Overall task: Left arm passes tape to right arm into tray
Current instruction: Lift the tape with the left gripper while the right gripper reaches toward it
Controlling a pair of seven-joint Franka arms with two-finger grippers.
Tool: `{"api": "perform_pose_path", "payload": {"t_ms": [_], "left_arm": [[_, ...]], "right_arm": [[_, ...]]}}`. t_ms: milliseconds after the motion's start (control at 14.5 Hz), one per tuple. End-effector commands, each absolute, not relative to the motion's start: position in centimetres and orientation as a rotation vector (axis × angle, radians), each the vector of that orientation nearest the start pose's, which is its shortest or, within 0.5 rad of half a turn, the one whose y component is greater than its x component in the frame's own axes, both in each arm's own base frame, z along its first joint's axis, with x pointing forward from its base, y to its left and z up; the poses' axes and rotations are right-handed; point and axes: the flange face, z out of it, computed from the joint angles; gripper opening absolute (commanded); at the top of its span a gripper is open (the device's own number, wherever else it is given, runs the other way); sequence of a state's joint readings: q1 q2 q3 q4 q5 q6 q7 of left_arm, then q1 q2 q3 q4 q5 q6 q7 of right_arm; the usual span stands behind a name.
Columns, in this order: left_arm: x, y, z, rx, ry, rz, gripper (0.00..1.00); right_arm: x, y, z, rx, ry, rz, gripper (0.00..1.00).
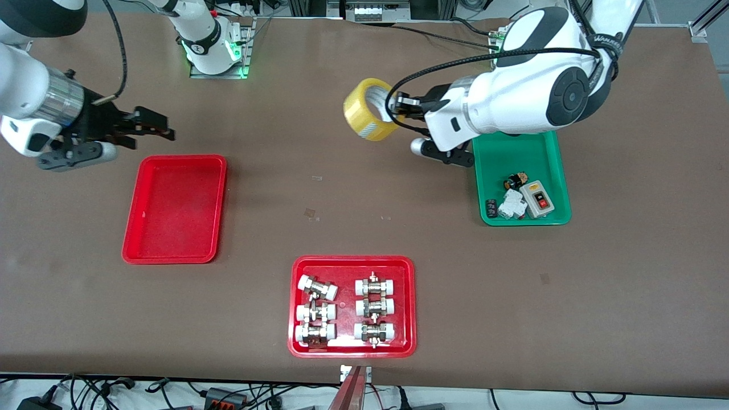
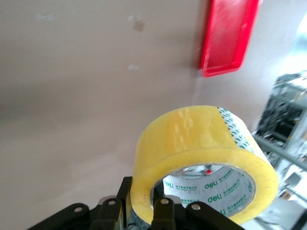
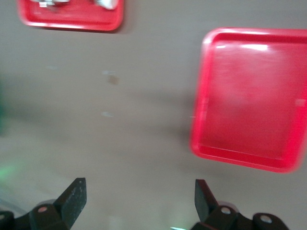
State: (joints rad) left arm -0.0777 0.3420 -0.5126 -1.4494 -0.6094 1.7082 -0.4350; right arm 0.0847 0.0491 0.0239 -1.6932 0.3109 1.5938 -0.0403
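The yellow tape [image 1: 370, 109] is held in the air by my left gripper [image 1: 396, 114], shut on the roll's wall with one finger through its hole, over bare table beside the green tray. In the left wrist view the tape [image 2: 201, 158] fills the lower part and the left gripper [image 2: 144, 206] clamps its rim. The plain red tray [image 1: 175, 209] lies empty toward the right arm's end; it also shows in the right wrist view [image 3: 252, 96] and the left wrist view [image 2: 228, 36]. My right gripper [image 1: 154, 128] is open and empty above the table beside that tray; its fingertips [image 3: 76, 194] stand wide apart.
A green tray [image 1: 524, 156] with small electrical parts lies under the left arm. A second red tray [image 1: 352, 267] with several white-capped metal fittings lies near the front edge; its corner shows in the right wrist view [image 3: 72, 17].
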Motion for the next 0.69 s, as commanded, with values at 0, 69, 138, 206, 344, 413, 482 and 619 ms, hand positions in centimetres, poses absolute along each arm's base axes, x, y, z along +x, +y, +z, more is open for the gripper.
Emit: {"api": "perform_pose_path", "payload": {"t_ms": [0,69,138,206,344,413,482,619], "left_arm": [[56.5,-37.5,54.7,2.362,-0.003,-0.511,0.0],[57.1,-37.0,54.7,2.346,0.013,-0.516,0.0],[57.2,-37.2,54.4,2.305,0.038,-0.554,0.0],[57.1,-37.8,54.2,2.28,0.04,-0.574,0.0],[57.0,-37.9,54.1,2.283,0.034,-0.57,0.0],[57.0,-37.9,54.1,2.283,0.034,-0.57,0.0],[57.0,-37.9,54.2,2.285,0.035,-0.568,0.0],[57.2,-37.5,54.3,2.285,0.038,-0.562,0.0]], "right_arm": [[55.9,14.1,55.4,-2.67,-0.218,0.228,1.0],[55.7,16.1,56.6,-2.62,-0.24,0.202,1.0],[55.7,17.9,57.4,-2.562,-0.258,0.187,1.0],[55.8,19.6,58.0,-2.483,-0.262,0.173,1.0],[56.1,23.2,58.3,-2.41,-0.278,0.127,1.0],[55.4,25.8,58.6,-2.399,-0.311,0.104,1.0],[55.0,27.4,58.8,-2.395,-0.304,0.083,1.0],[54.6,29.7,59.1,-2.407,-0.174,0.087,1.0]]}}
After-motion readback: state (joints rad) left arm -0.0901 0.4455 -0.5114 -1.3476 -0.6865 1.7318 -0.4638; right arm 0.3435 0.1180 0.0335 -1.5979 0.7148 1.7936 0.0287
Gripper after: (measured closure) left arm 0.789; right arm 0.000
